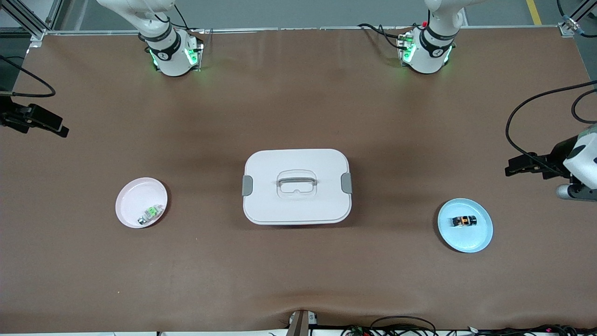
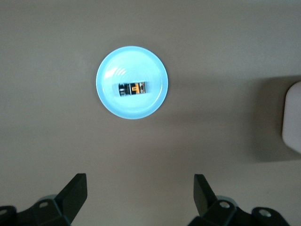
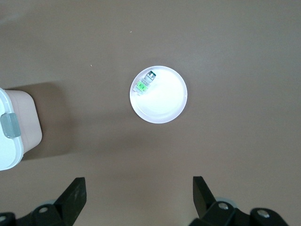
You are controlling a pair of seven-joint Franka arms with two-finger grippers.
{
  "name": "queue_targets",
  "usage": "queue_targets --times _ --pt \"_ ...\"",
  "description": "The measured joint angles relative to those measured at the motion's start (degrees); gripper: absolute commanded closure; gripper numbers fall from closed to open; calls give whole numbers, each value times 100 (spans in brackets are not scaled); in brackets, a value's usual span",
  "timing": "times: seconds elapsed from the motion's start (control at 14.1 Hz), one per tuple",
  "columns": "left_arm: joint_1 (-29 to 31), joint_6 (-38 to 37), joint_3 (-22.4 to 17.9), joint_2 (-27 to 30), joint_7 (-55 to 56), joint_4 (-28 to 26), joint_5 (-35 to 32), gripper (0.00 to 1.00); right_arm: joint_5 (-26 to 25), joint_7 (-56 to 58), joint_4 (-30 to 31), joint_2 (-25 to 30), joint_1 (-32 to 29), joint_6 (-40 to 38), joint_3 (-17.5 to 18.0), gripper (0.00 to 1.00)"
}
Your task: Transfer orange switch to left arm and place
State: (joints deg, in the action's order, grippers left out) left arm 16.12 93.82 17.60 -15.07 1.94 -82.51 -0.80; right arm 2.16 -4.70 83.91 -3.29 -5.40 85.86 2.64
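Right gripper (image 3: 136, 197): fingers spread, holding nothing, high over the table toward the right arm's end from the box.
Pink plate (image 1: 133, 198): holds a green-and-clear part (image 1: 150, 214).
Box (image 1: 297, 186): mid-table, lid on.
Orange switch (image 1: 464, 220): lying on the blue plate (image 1: 475, 238), toward the left arm's end from the box.
Left gripper (image 2: 140, 195): fingers spread, empty, up over the table near the blue plate.

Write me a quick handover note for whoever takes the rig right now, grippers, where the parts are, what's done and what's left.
Left gripper: open, empty, up over bare table near the blue plate.
Right gripper: open, empty, up over bare table near the pink plate.
Orange switch: lying on the blue plate, toward the left arm's end of the table.
Box: lid on, mid-table, between the two plates.
Green-and-clear part: on the pink plate.
Done: the switch has been passed to the left arm and set down on the blue plate.
Left: nothing but the left arm finishing its withdrawal.
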Motion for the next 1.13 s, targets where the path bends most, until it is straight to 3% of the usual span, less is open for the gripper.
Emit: queue_targets --times 0.28,0.57,1.13 --pt "-34 -210 198 155 728 -7 -78 0 0 14 21 0 0 -5 0 0" --pt "42 -214 160 152 216 -23 -914 0 0 14 34 0 0 8 8 0" --pt "52 -222 180 157 -13 94 -993 0 -141 87 37 4 1 118 45 0"
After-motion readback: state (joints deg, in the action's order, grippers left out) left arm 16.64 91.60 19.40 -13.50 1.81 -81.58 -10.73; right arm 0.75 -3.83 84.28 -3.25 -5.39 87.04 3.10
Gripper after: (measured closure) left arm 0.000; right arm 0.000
